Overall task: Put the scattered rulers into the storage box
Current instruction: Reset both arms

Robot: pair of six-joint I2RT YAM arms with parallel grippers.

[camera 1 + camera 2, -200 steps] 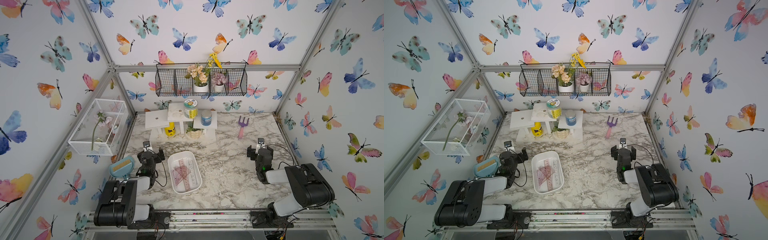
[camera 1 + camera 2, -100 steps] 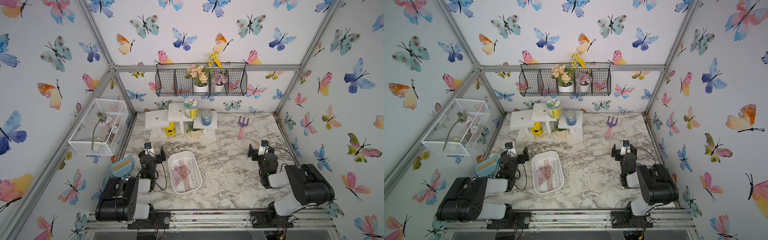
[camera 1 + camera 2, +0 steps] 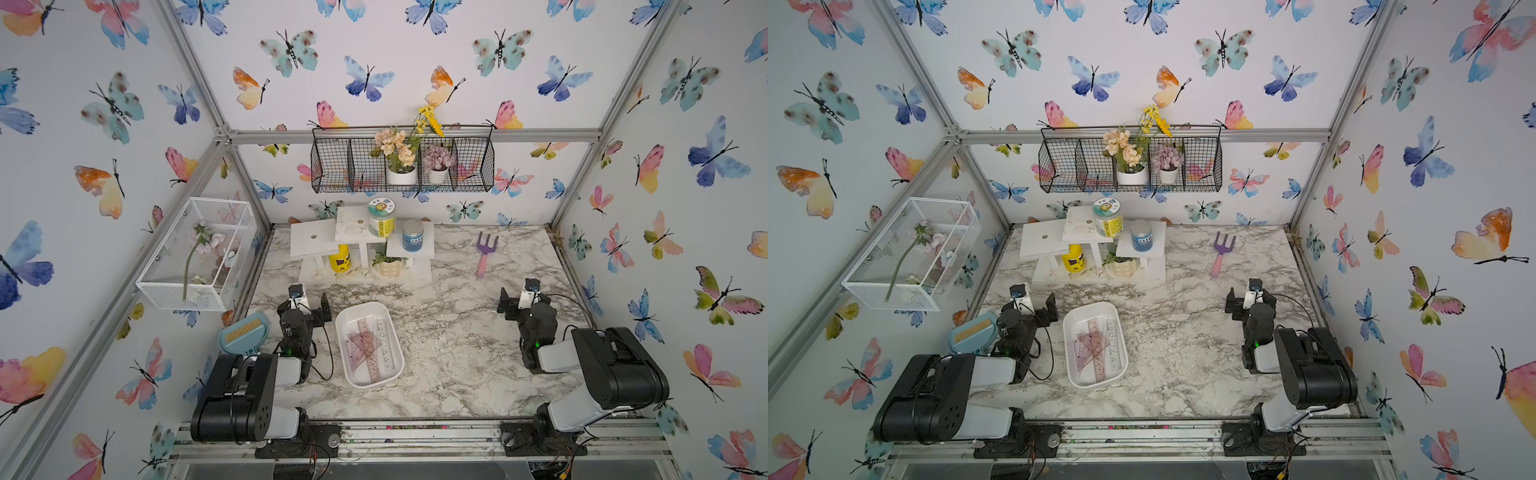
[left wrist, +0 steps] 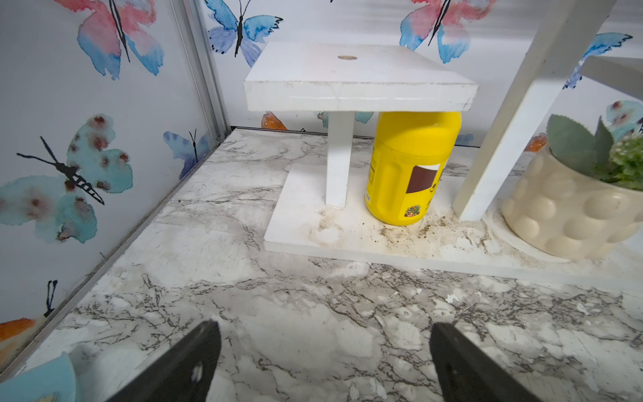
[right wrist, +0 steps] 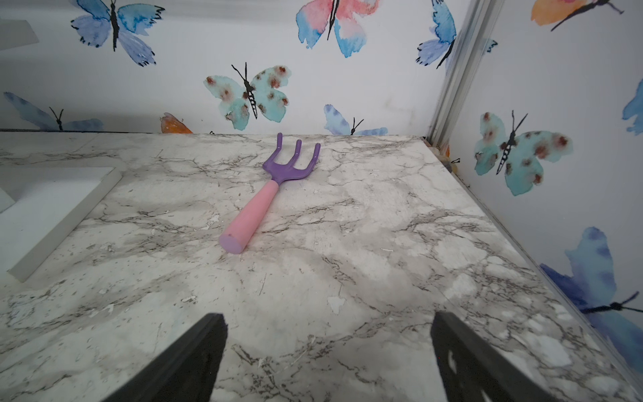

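While both arms sit folded low, the thin transparent pink-tinted plastic rulers lie inside the shallow white rounded plastic storage box on the marble-patterned table, seemingly overlapping. Just left of the box, the left pincer gapes empty. Well right of the box, the right pincer is likewise spread wide and empty.

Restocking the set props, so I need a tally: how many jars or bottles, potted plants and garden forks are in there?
Jars or bottles: 3 (green-lidded jar, blue jar, yellow bottle)
Potted plants: 3 (peach-flower pot, purple-flower pot, cream pot)
Garden fork: 1
Total: 7
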